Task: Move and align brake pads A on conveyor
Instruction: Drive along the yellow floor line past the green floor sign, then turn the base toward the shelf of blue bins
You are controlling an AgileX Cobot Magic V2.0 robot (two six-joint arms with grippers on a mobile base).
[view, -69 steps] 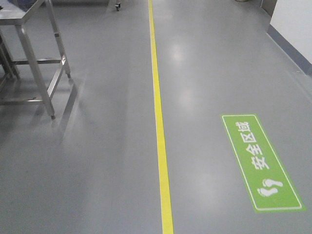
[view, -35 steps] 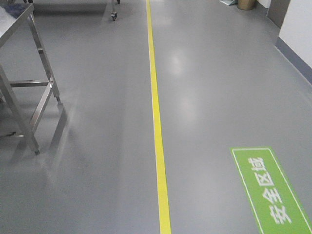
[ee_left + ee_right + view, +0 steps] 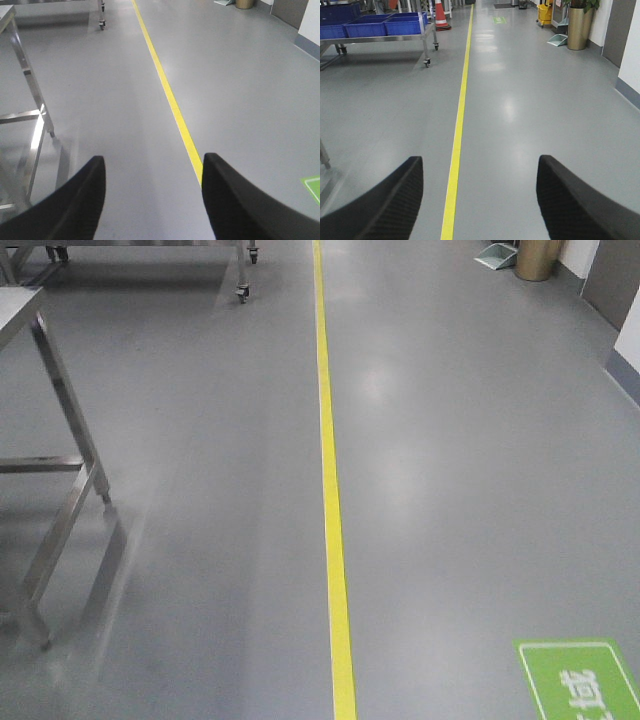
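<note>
Nearest to me, the left gripper (image 3: 152, 200) hangs with its two black fingers (image 3: 75, 200) spread wide and only grey floor (image 3: 125, 125) between them. The right gripper (image 3: 479, 200) is likewise parted and holding nothing. Neither the brake pads nor the conveyor shows in any view. Since a second ago the scene has slid towards the robot. The green floor sign (image 3: 580, 680), whole before, is now cut to its top corner at the bottom edge. The steel table frame (image 3: 60, 440) sits lower and further left. The yellow line (image 3: 330, 520) runs straight ahead as before. Farther off, a cart's caster (image 3: 243, 290), a dustpan (image 3: 495, 254) and a gold planter (image 3: 535, 258) now show more fully. Blue bins (image 3: 385, 25) and a traffic cone (image 3: 440, 15) stand beyond.
</note>
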